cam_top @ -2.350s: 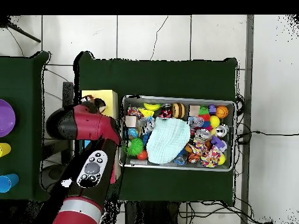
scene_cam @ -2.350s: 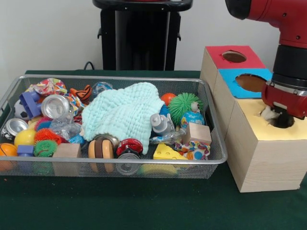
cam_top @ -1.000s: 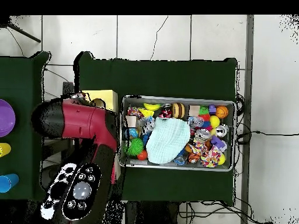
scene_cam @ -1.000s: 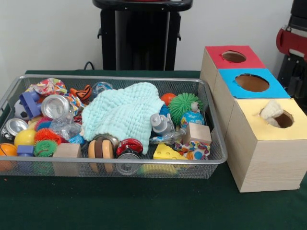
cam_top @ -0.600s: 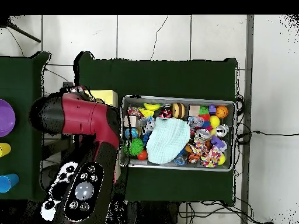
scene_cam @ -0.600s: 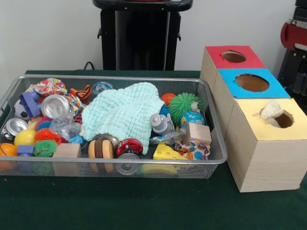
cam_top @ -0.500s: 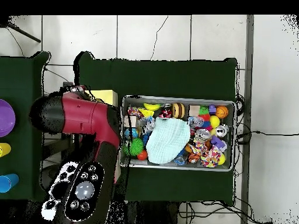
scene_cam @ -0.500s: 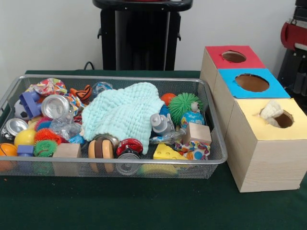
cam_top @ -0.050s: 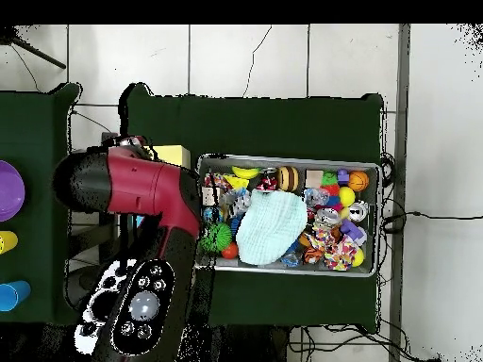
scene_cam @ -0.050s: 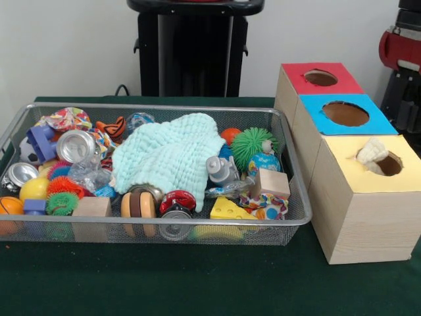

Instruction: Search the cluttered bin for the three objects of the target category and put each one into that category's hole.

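Note:
A wire mesh bin (scene_cam @ -0.050s: pixel 158 222) holds a jumble of toys, cans and blocks. A mint green cloth (scene_cam @ -0.050s: pixel 168 157) is draped over the middle of the pile. To the right stand three wooden boxes with holes: a red-topped box (scene_cam @ -0.050s: pixel 320 78), a blue-topped box (scene_cam @ -0.050s: pixel 345 113) and a yellow-topped box (scene_cam @ -0.050s: pixel 368 172). A cream soft thing (scene_cam @ -0.050s: pixel 371 152) sits in the rim of the yellow box's hole. The red and black end of my arm (scene_cam @ -0.050s: pixel 402 72) shows at the right edge, behind the boxes. In the overhead view my arm (cam_top @ -0.050s: pixel 141 189) covers most of the boxes.
In the bin lie a green spiky ball (scene_cam @ -0.050s: pixel 250 143), a cheese-shaped wedge (scene_cam @ -0.050s: pixel 226 209), wooden blocks (scene_cam @ -0.050s: pixel 270 182), crushed cans (scene_cam @ -0.050s: pixel 77 145) and small balls (scene_cam @ -0.050s: pixel 34 189). Green cloth covers the table (scene_cam @ -0.050s: pixel 197 276). A black stand (scene_cam @ -0.050s: pixel 191 46) rises behind the bin.
My arm rose from the yellow box's hole and drew back to the right edge, leaving the cream thing in the rim. In the last half second it shifted only slightly.

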Available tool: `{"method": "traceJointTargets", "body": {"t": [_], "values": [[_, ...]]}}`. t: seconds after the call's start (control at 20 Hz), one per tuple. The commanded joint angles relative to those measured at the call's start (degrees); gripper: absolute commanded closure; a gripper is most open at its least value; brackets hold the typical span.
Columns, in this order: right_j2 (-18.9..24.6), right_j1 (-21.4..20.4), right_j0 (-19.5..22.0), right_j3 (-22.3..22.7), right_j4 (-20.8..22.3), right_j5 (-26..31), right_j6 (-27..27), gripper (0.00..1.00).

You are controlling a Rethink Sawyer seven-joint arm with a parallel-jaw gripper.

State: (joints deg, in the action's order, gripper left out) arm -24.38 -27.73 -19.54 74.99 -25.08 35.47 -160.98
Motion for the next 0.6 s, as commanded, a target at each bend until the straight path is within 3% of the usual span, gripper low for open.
{"method": "traceJointTargets", "body": {"t": [0.05,0.6], "values": [[1.96,1.95,1.95,1.15,0.41,4.73,-8.14,1.0],[1.71,2.46,2.37,1.31,0.83,3.96,-7.84,1.0]]}}
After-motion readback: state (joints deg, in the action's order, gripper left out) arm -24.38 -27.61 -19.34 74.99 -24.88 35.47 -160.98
